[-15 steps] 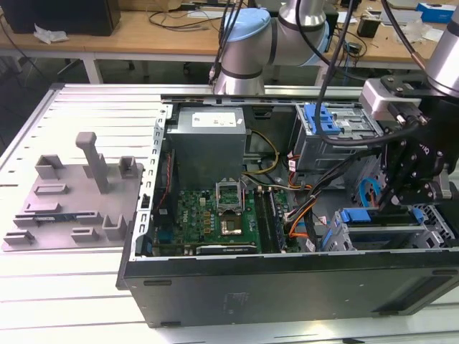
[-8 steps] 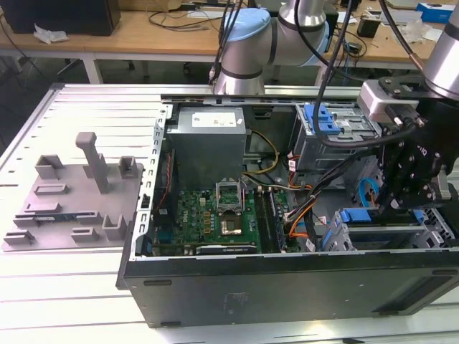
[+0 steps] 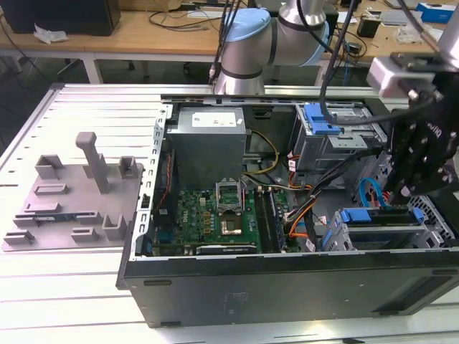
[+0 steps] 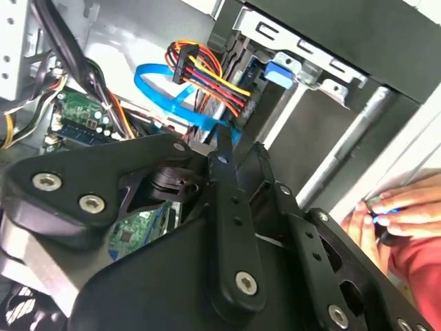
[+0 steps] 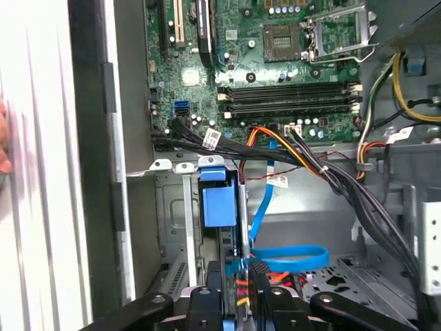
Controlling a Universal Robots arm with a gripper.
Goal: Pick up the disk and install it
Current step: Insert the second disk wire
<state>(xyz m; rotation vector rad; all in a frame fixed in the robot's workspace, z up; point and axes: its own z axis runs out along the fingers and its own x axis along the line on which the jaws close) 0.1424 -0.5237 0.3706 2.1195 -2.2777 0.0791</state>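
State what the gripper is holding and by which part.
Cannot be told: the gripper is at one end of the disk, which sits in the drive cage; no hold is clear.

Open computer case (image 3: 287,283) on counter (image 3: 64,287), green motherboard (image 3: 215,218) inside, grey holder block (image 3: 75,197) at exterior view's left

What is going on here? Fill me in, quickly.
A robot arm's gripper is down inside an open computer case, right at the disk. The disk, in its blue frame, stands on edge in a slot of the drive cage. Whether it is fully seated cannot be told. A person's hand is just beside the case.
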